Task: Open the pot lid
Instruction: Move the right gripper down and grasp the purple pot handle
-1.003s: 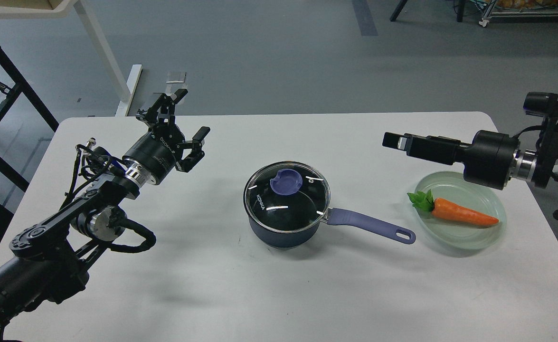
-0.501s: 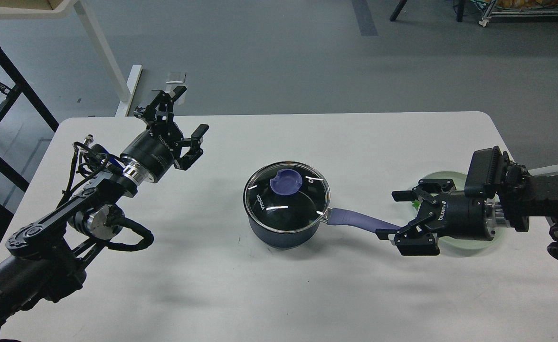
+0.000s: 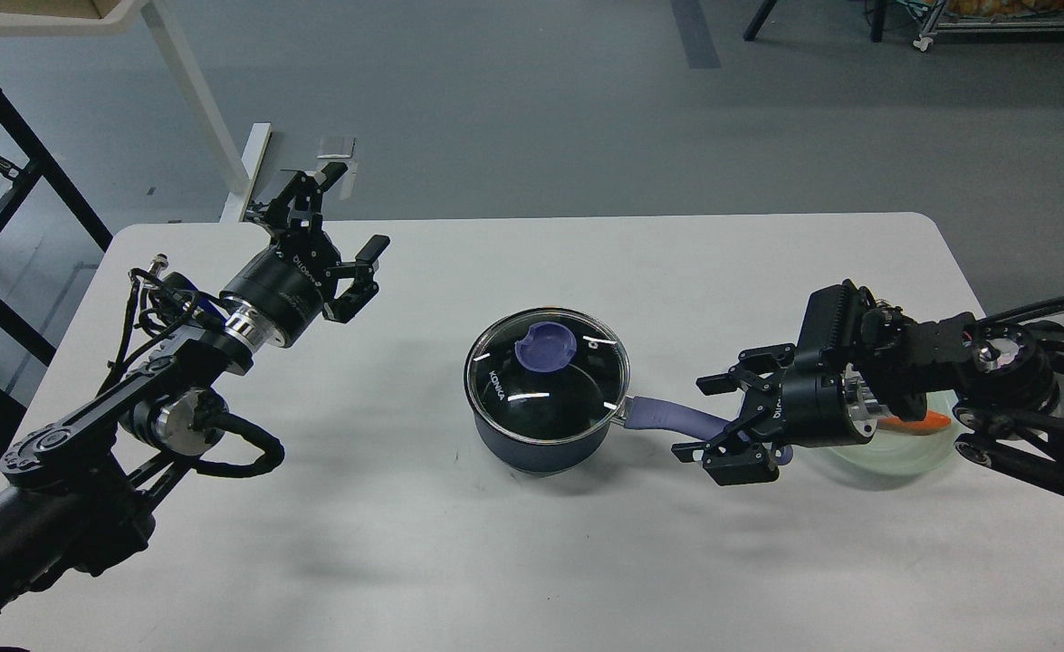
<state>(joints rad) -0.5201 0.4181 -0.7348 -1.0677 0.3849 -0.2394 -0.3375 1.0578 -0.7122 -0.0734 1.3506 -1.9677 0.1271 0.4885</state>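
Both fingers of the right gripper (image 3: 711, 418) are spread wide and grasp nothing; they sit on either side of the far end of the pot handle (image 3: 676, 417), one finger above it and one below, and whether either pad is touching it cannot be told. Behind them the black wrist and arm run off toward the right edge of the desk, passing over a pale green plate (image 3: 894, 453) where only a sliver of orange carrot (image 3: 914, 421) shows.

Over by the far left corner, the left gripper (image 3: 343, 214) is also released, fingers splayed and empty, raised above the desk (image 3: 532, 561) and well apart from the pot.

The pot (image 3: 545, 389) stands near the middle of the desk, handle pointing toward the right edge. Its glass lid (image 3: 541, 380) is seated flat on the rim, with the purple knob (image 3: 544, 345) in the middle untouched, so the opening has not begun.

Judging from this, the right gripper looks set to steady the handle while the other arm takes the knob. The risk is a lopsided squeeze near the handle's tip: that could swing or drag the pot and shift the knob from where the left arm expects it. The low right arm could also nudge the plate.
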